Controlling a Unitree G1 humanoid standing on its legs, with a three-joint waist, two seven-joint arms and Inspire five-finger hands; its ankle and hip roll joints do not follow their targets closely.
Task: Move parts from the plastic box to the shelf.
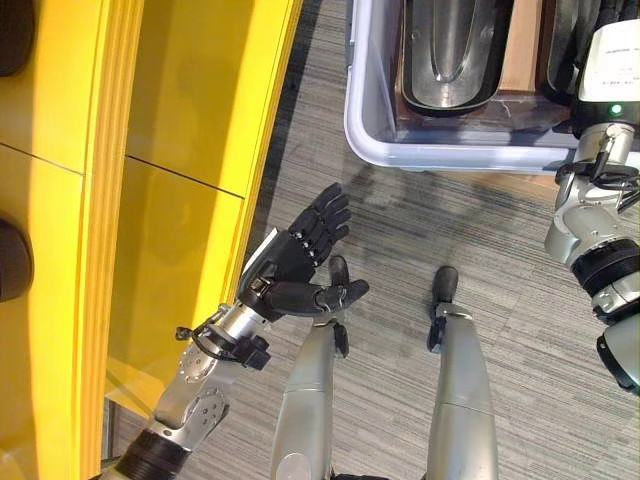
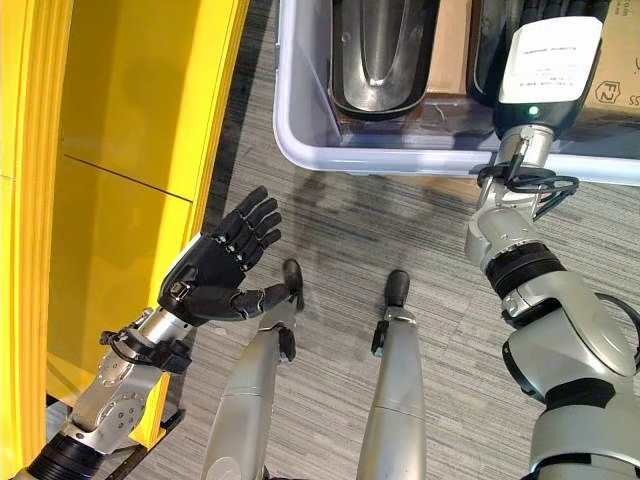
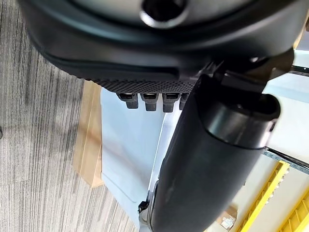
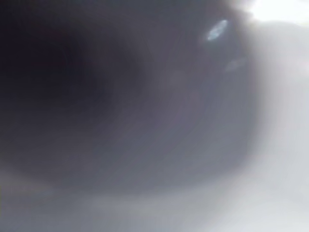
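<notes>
One plastic box [image 2: 300,140] on the grey carpet floor [image 2: 400,240], far and right of centre, pale lavender walls. Inside, two dark glossy moulded parts: one part [image 2: 380,60] lying at the box's left, a second part [image 2: 490,50] at its right, largely behind the right arm. A tan cardboard divider [image 2: 452,50] between them. One yellow shelf [image 2: 130,150] standing tall at the left. Left hand [image 2: 215,270] raised beside the shelf, palm facing inward, fingers spread and straight, holding nothing. Right hand reaching down into the box; fingers hidden, state impossible to tell. Left wrist view adding the box's pale wall and a wooden base beneath it.
</notes>
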